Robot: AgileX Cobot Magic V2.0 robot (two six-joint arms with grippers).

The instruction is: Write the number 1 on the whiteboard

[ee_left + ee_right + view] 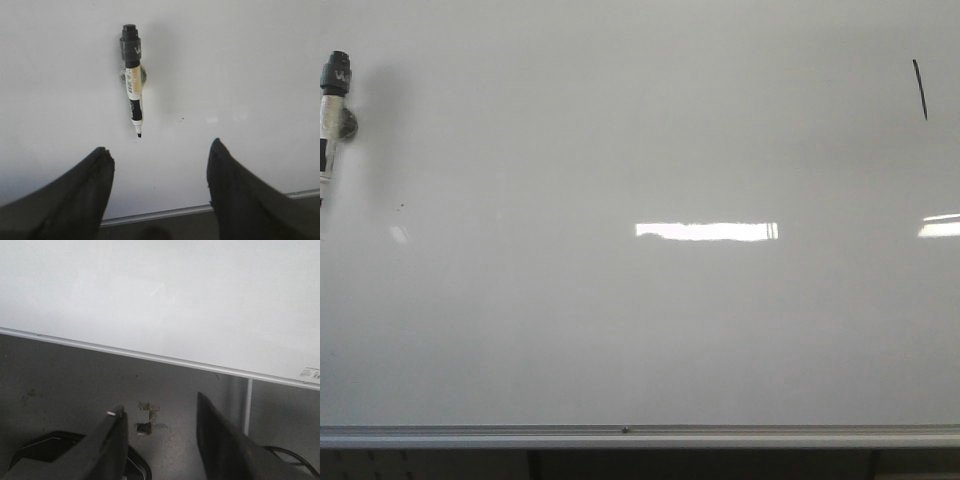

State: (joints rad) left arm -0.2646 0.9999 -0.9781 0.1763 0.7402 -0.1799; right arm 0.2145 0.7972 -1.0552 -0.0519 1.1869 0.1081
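Board: large glossy white-grey whiteboard point(640, 330), silver rail below.
Claws: left claw point(160, 160) released, empty; right claw point(160, 420) released, empty, low near the rail.
Marker: black-capped white pen point(132, 80) stuck upright, nib down, just ahead of the left claw (nearer arm).
Stroke: thin slanted black number 1 point(919, 89), upper right.
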